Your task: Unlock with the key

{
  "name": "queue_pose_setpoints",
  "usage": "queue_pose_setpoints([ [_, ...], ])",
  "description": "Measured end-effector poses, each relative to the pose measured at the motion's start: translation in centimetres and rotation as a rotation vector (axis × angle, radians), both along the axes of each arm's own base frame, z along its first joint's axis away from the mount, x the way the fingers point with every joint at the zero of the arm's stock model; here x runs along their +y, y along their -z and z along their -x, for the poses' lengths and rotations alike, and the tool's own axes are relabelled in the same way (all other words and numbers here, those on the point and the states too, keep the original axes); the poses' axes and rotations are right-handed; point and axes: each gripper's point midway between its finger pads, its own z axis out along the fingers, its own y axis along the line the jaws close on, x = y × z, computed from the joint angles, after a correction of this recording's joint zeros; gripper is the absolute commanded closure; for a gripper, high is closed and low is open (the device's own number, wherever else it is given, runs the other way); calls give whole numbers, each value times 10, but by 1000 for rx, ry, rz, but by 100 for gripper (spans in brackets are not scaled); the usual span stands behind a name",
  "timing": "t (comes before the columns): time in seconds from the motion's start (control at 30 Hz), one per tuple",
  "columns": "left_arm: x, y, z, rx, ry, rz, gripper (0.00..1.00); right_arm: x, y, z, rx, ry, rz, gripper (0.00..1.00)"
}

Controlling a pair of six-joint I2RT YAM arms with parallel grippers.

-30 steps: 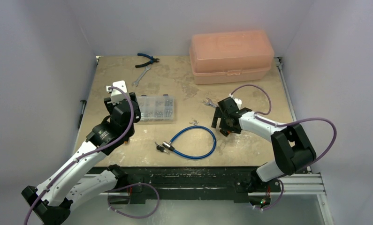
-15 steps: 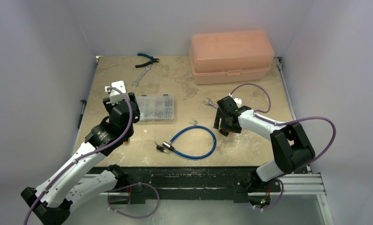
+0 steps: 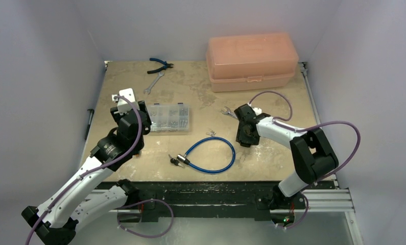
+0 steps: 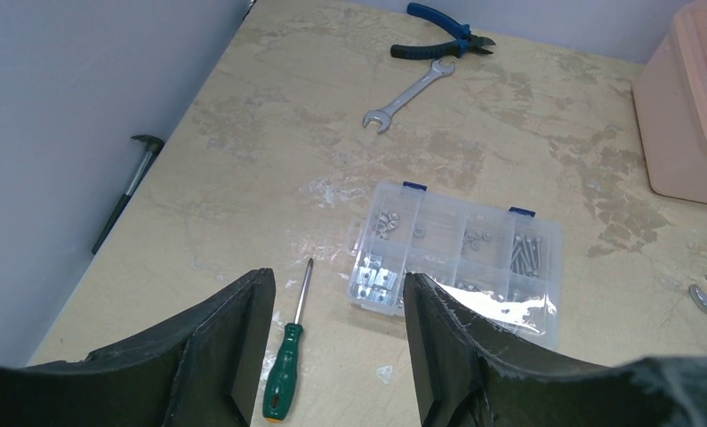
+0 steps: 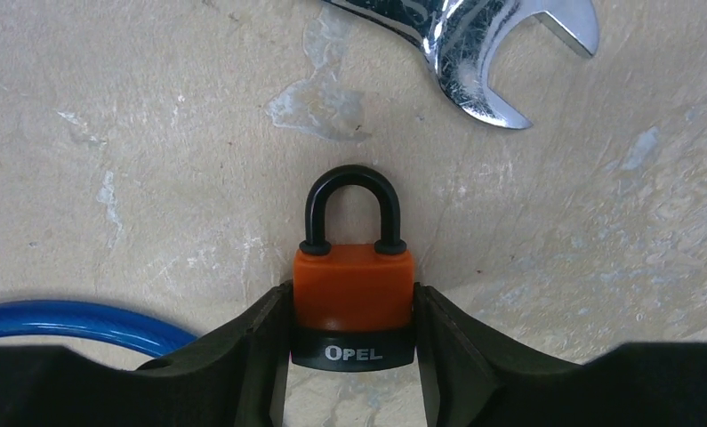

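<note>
Step in hand: securing the lock. The right gripper (image 5: 349, 307) is clamped on the orange padlock with black shackle (image 5: 353, 276), which lies flat on the counter (image 3: 272, 163). The left gripper (image 4: 334, 307) hovers empty, fingers apart.

Next move, as judged: the right arm fetches the small black-headed metal key (image 3: 175, 161), which lies near the blue cable loop (image 3: 233, 152).

Only the top view shows the key. Only the right wrist view shows the grasp.

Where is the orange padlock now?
The orange padlock shows in the right wrist view, clamped in the jaws of the right gripper, shackle toward the silver wrench, just right of the blue cable.
</note>
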Motion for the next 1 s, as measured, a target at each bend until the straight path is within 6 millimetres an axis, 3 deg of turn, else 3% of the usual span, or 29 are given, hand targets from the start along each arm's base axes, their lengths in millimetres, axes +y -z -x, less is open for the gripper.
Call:
queue_pose_setpoints([
  [0.2,1,-2,1,-6,0,5,41,7,-1,-14,11,-19,12,59],
  [0.5,1,-1,1,-5,0,4,41,29,-5,-59,-21,-83,20,54],
  [0.87,0,1,0,3,0,-3,41,38,-3,-73,-22,-153,25,23],
  [1.0,-1,1,-1,6,0,-5,41,37,-4,-74,-21,-172,34,18],
])
